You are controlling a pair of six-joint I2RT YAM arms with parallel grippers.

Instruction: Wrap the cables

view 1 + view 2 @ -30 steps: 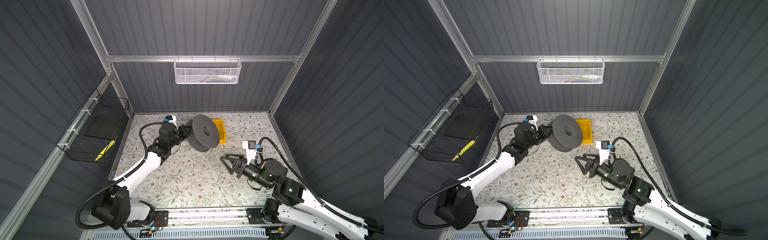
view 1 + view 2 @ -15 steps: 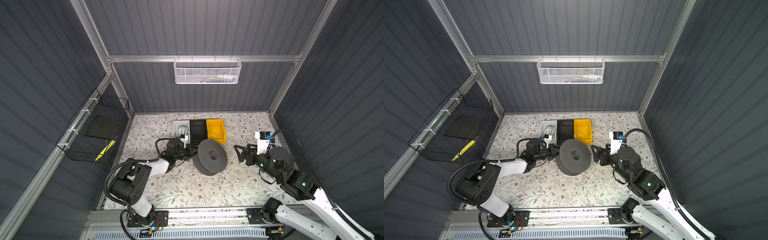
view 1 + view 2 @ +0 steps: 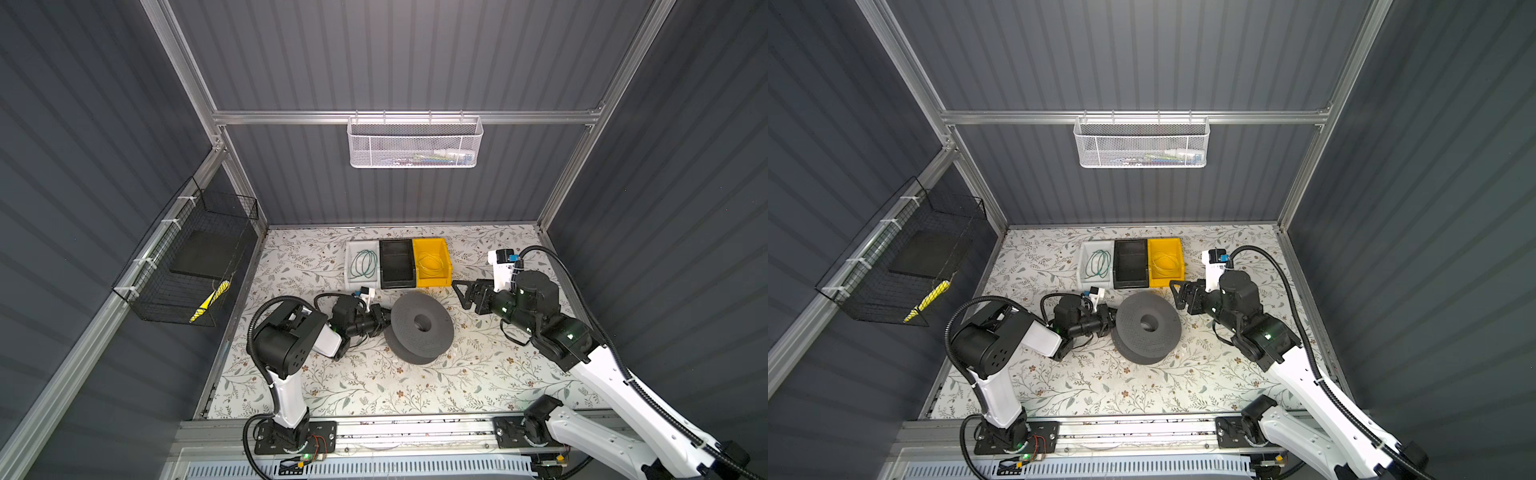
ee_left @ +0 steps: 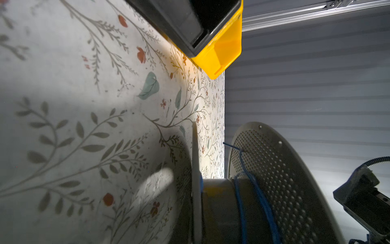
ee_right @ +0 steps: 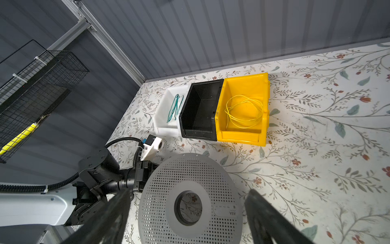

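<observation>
A grey perforated plastic spool is laid flange-up on the floral-patterned table. The thin bright-blue wire is wound round its hub, with one free end sticking out between the flanges. The left gripper is pressed shut at the spool's left rim; what is pinched cannot be told. The right gripper is spread wide near the right rim, apart from it. A row of white, black and yellow plastic bins is set just behind; bare table is left in front.
</observation>
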